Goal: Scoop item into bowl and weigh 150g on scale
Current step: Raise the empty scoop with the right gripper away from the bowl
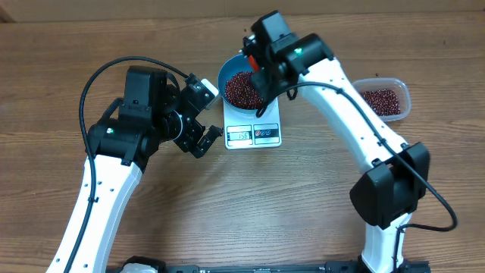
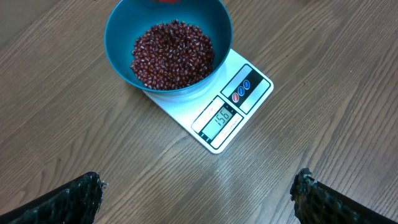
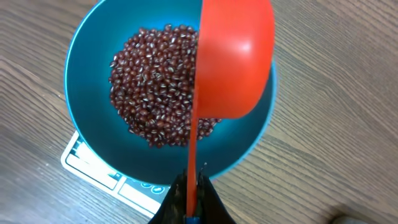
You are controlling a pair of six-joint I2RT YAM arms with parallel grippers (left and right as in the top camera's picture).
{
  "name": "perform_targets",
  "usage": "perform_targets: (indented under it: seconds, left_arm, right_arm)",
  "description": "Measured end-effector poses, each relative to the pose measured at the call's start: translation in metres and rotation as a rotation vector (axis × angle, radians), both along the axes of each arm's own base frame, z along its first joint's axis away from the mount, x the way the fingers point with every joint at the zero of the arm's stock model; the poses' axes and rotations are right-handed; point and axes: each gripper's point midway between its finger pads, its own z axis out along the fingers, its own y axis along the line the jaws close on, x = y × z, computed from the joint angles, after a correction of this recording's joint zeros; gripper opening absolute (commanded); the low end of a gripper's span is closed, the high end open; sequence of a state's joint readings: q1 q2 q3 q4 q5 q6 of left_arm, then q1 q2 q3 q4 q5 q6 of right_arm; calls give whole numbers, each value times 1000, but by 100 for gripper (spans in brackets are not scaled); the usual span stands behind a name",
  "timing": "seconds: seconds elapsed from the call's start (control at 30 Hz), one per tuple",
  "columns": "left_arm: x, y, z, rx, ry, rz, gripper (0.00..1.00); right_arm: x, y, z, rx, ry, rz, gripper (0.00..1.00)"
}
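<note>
Right gripper [image 3: 193,194] clamped on red scoop [image 3: 235,59] overhanging bowl [image 3: 84,134] rim | left gripper [image 2: 196,188] apart, near display edge of scale [image 2: 225,107]

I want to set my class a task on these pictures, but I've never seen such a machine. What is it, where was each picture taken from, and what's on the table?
These are two robot arms at a wooden table. The wide picture looks down from above; the other two come from a camera on each wrist. On the table stands a white kitchen scale with a blue bowl on it, holding small dark red beans. A clear tub to one side holds more. The right pincer is shut on the handle of a red scoop, tipped over the bowl. The left pincer is open and empty, beside the scale.
</note>
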State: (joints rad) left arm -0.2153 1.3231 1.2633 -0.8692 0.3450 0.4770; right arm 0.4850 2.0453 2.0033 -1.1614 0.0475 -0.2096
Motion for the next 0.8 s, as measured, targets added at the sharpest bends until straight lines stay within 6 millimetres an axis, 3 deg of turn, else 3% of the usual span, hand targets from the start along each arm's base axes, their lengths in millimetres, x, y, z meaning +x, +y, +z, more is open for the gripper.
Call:
perform_targets:
  seconds: [0.13,0.3,0.47,0.57,0.8]
  left_arm:
    - [0,0,0,0,0,0,99]
    - [0,0,0,0,0,0,100]
    - [0,0,0,0,0,0,100]
    - [0,0,0,0,0,0,100]
    - [0,0,0,0,0,0,100]
  right_arm:
    - [6,-25,29,104,-15,-43,4]
    - [0,-63,78,248,-49,-94,4]
    - [-8,-93,101,327,-44,-138,4]
    - [-12,-94,100,352,-18,-128,4]
    - [-8,-71,111,405,-61,-47,4]
